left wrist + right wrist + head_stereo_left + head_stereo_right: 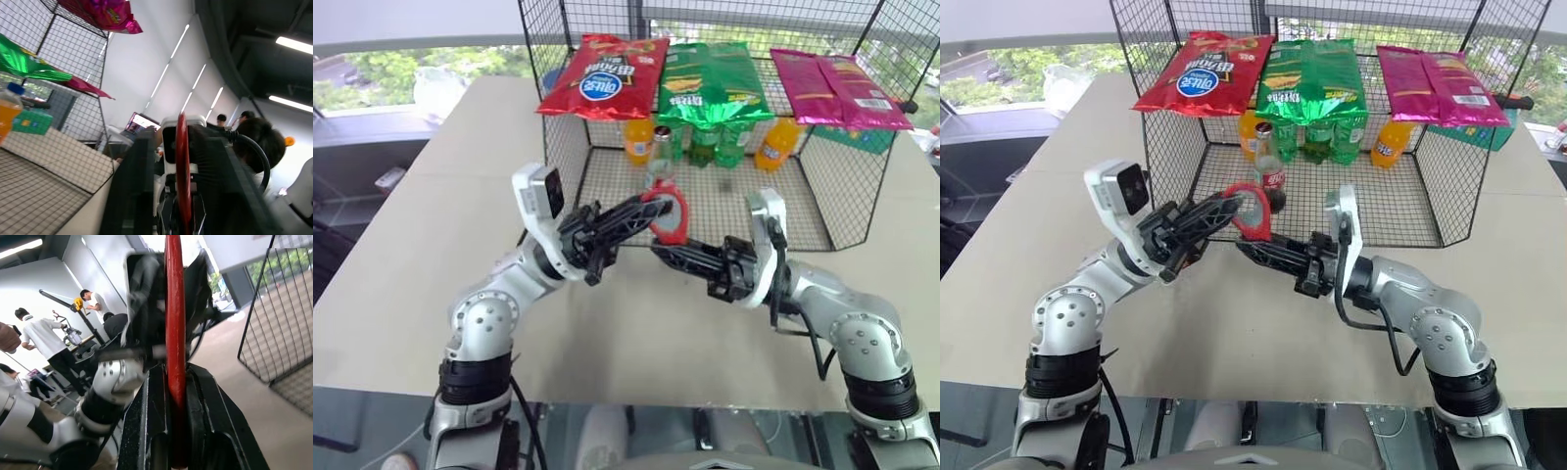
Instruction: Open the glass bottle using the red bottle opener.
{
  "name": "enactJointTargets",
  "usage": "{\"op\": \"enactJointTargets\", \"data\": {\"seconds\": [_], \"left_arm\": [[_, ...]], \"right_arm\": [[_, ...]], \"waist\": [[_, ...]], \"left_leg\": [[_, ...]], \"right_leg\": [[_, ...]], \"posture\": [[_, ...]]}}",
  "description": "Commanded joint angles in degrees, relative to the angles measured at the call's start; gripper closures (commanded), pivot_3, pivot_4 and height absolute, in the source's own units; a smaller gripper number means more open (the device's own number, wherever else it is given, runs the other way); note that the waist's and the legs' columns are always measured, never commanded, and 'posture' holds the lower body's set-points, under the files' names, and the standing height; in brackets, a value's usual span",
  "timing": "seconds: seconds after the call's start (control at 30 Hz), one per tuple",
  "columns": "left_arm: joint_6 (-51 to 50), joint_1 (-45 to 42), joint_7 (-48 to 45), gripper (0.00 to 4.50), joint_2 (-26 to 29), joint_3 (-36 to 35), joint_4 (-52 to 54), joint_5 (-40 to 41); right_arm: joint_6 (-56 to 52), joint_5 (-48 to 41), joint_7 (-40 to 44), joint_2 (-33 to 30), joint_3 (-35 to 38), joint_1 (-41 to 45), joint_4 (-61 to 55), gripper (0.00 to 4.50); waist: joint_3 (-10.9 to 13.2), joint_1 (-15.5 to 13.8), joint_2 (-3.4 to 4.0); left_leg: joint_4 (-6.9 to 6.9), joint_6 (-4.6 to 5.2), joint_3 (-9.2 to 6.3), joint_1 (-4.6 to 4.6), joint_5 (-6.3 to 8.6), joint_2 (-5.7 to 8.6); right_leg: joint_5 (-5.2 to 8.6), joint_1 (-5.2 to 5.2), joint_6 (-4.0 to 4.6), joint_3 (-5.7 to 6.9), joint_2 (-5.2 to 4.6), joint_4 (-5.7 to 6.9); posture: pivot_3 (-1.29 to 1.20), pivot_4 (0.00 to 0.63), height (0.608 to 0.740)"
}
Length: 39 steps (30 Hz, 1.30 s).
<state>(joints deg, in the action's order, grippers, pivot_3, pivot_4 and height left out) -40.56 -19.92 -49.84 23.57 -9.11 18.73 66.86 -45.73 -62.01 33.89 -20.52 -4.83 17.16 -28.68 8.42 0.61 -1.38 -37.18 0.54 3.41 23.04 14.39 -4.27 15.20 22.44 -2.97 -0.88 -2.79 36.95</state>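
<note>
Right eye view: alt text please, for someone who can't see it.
Two robot arms meet over a beige table, the red bottle opener between them: the right gripper is shut on its handle, the left gripper at its ring. Just beyond, the glass bottle stands in a wire cage topped with snack bags.

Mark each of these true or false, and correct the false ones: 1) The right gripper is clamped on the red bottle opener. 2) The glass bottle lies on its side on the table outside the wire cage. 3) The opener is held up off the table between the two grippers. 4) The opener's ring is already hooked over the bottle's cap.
1) True: the right gripper is shut on the red bottle opener.
2) False: the glass bottle stands upright inside the wire cage.
3) True: it sits between the right gripper and the left gripper, above the table.
4) False: the opener is in front of the cage, apart from the bottle.
</note>
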Motion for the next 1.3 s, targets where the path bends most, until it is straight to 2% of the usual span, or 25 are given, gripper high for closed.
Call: {"op": "enactJointTargets", "data": {"seconds": [0.03, 0.13, 0.17, 0.23, 0.33, 0.53, 0.8, 1.0, 1.27, 1.3], "left_arm": [[1.05, 1.0, 0.76, 1.79, 0.96, -2.02, 2.45, 0.15], [3.68, 2.64, 2.88, 0.51, 2.15, -3.38, 1.76, -4.43], [5.24, 3.07, 4.52, 0.03, 3.42, -1.81, 1.29, -9.92], [10.64, 3.11, 7.63, 0.03, 3.95, 1.24, 0.3, -20.34], [15.29, 0.44, 14.09, 0.03, 1.4, 4.96, -2.7, -30.53], [16.95, -6.59, 20.97, 0.03, -3.81, 10.42, -12.9, -41.38], [21.74, -15.98, 20.13, 0.03, -7.53, 12.14, -25.18, -47.9], [25.58, -20.87, 15.51, 0.03, -8.46, 13.07, -33.83, -50.38], [33.58, -28.45, 14.12, 0.03, -11.25, 12.52, -48.51, -54.11], [34.15, -29.12, 14.04, 0.26, -11.44, 12.34, -49.84, -54.31]], "right_arm": [[1.46, 1.13, 1.87, -0.86, 0.79, -0.77, -0.7, 4.5], [2.83, 3.11, 2.24, -2.72, 3.39, -3.82, 0.25, 4.5], [3.63, 4.35, 2.1, -3.57, 4.26, -5.24, 0.25, 4.5], [4.63, 5.63, 1.69, -4.3, 5.38, -6.95, -0.08, 4.5], [5.27, 5.77, 0.17, -4.13, 7.2, -8.17, -1.12, 4.5], [6.02, 7.03, -0.85, -4.28, 7.7, -9.05, -2.51, 4.5], [5.75, 7.46, -1.76, -3.96, 7.51, -8.86, -3.82, 4.5], [5.23, 6.79, -3.24, -3.99, 7.59, -8.23, -5.62, 4.5], [4.89, 5.8, -5.12, -3.95, 7.47, -8.83, -7.98, 4.5], [4.88, 5.71, -5.28, -4.02, 7.62, -8.91, -8.18, 4.5]], "waist": [[0.0, 0.01, 0.0], [0.0, -0.02, 0.0], [0.0, -0.17, 0.0], [0.0, -0.32, 0.0], [0.0, -0.74, -0.01], [0.0, -1.37, -0.01], [0.0, -1.42, -0.01], [0.0, -1.39, -0.01], [0.0, -1.44, -0.02], [0.0, -1.43, -0.01]], "left_leg": [[0.0, 0.0, 0.0, 0.0, 0.0, 0.0], [0.04, 0.0, 0.0, 0.0, 0.0, 0.0], [0.05, 0.0, 0.01, 0.01, 0.0, 0.0], [0.04, 0.0, 0.01, 0.03, 0.0, 0.01], [0.03, 0.0, 0.06, 0.03, 0.0, 0.03], [0.03, 0.0, 0.04, 0.1, 0.0, 0.02], [-0.14, -0.01, -0.1, 0.74, -0.01, 0.03], [-0.15, -0.01, -0.11, 0.74, -0.01, 0.04], [-0.22, -0.01, -0.15, 0.78, -0.01, 0.05], [-0.22, -0.01, -0.15, 0.78, -0.01, 0.05]], "right_leg": [[0.0, 0.0, 0.0, 0.0, 0.0, 0.0], [0.0, 0.03, 0.0, 0.0, 0.0, 0.0], [0.0, 0.04, 0.0, 0.0, 0.0, 0.0], [0.0, 0.05, 0.0, 0.0, 0.0, -0.02], [0.0, 0.05, 0.0, -0.05, -0.01, -0.02], [-0.01, 0.12, -0.01, -0.04, 0.01, -0.02], [-0.03, 0.64, -0.03, 0.14, 0.01, 0.0], [-0.03, 0.63, -0.04, 0.16, 0.01, 0.02], [-0.03, 0.62, -0.04, 0.2, 0.01, 0.03], [-0.03, 0.62, -0.04, 0.2, 0.01, 0.03]], "posture": [[0.0, 0.15, 0.74], [0.0, 0.15, 0.74], [0.0, 0.15, 0.74], [0.0, 0.15, 0.74], [0.0, 0.15, 0.74], [0.0, 0.15, 0.74], [0.0, 0.15, 0.74], [0.0, 0.15, 0.74], [0.0, 0.15, 0.74], [0.0, 0.15, 0.74]]}}
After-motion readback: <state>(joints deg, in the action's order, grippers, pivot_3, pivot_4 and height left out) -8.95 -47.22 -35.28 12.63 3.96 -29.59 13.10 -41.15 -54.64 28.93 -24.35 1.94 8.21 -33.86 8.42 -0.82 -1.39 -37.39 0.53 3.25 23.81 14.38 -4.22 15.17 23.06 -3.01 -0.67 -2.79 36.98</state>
